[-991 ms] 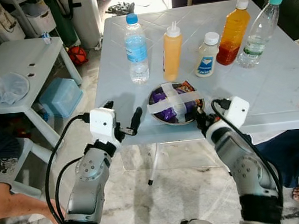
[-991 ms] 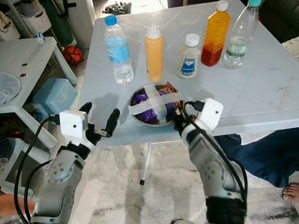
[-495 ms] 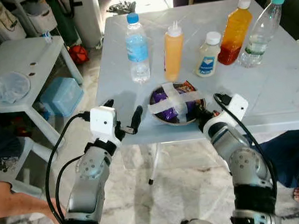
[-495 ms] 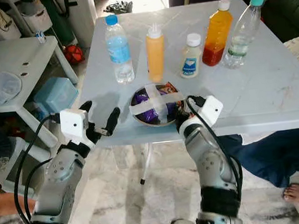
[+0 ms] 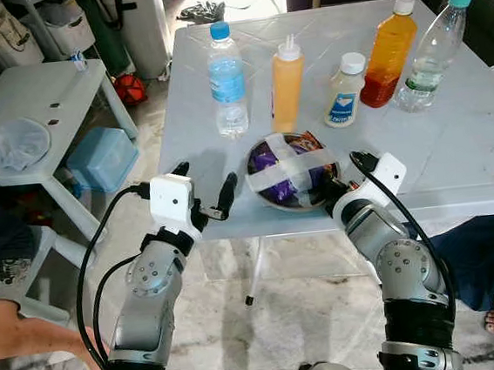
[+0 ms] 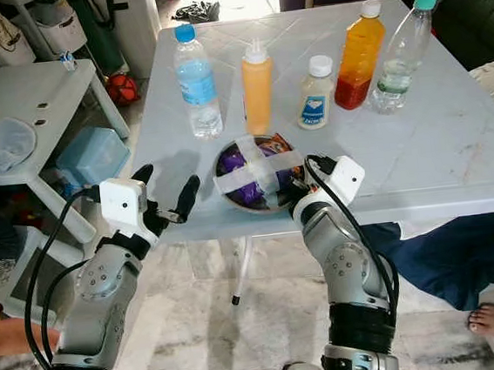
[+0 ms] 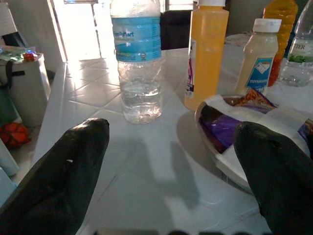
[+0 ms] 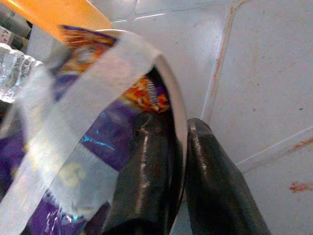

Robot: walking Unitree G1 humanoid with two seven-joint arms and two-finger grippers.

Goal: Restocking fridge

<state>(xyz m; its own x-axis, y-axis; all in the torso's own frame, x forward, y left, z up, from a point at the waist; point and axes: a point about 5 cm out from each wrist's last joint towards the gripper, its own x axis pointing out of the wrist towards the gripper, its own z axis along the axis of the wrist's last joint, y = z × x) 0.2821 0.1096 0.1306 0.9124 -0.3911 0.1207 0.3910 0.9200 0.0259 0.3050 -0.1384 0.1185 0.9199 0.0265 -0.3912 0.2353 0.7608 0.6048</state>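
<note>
Right wrist view: my right gripper (image 8: 178,181) pinches the near rim of the round metal bowl of purple snack packets, taped across with two white strips (image 5: 290,170), one finger (image 8: 142,176) inside the rim, the other outside. The bowl sits at the near edge of the pale tiled table (image 5: 453,148). My left gripper (image 5: 204,193) hovers over the table near its edge beside the bowl, fingers spread wide, holding nothing.

Step in hand, as I judge it: securing the bowl for carrying to the fridge. Next move likely is the right gripper alone lifting and tilting the bowl.

Behind the bowl stand a blue-capped water bottle (image 5: 227,82), an orange squeeze bottle (image 5: 286,89) and a small white-capped dressing bottle (image 5: 344,92); lifting toward me avoids them.
</note>
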